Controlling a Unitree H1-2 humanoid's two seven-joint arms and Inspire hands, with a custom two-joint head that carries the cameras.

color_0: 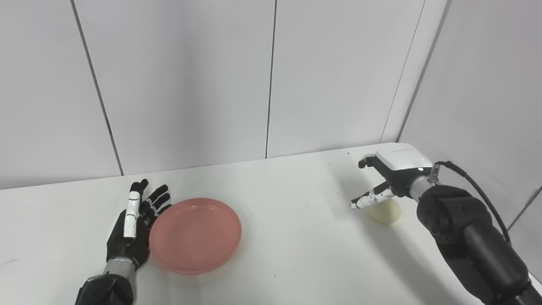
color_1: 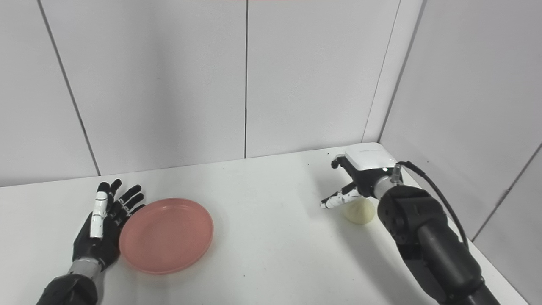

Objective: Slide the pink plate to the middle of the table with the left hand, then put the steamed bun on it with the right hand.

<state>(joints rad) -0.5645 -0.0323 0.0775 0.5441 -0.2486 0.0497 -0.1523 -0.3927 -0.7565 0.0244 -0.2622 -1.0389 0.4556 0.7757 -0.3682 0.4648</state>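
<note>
White table (color_0: 288, 237): pink plate (color_0: 195, 235) bare; left hand (color_0: 134, 224) spread beside; right hand (color_0: 383, 182) unclenched above steamed bun (color_0: 385, 211).

Robot test cell or lab, not home. Plain white counter (color_0: 288, 237), bare of household clutter. Beyond fingers (color_0: 154, 199) of left hand (color_0: 131, 231): grey-white wall panels (color_0: 186, 84) with dark vertical seams, boxing counter at back and on right side past right hand (color_0: 387, 180). No windows or decor visible in frame. Exposed black cable (color_0: 474, 182) loops off right arm behind wrist. Only props on counter: pink plate (color_0: 195, 235) just right of left fingers, steamed bun (color_0: 384, 211) under right fingers.
</note>
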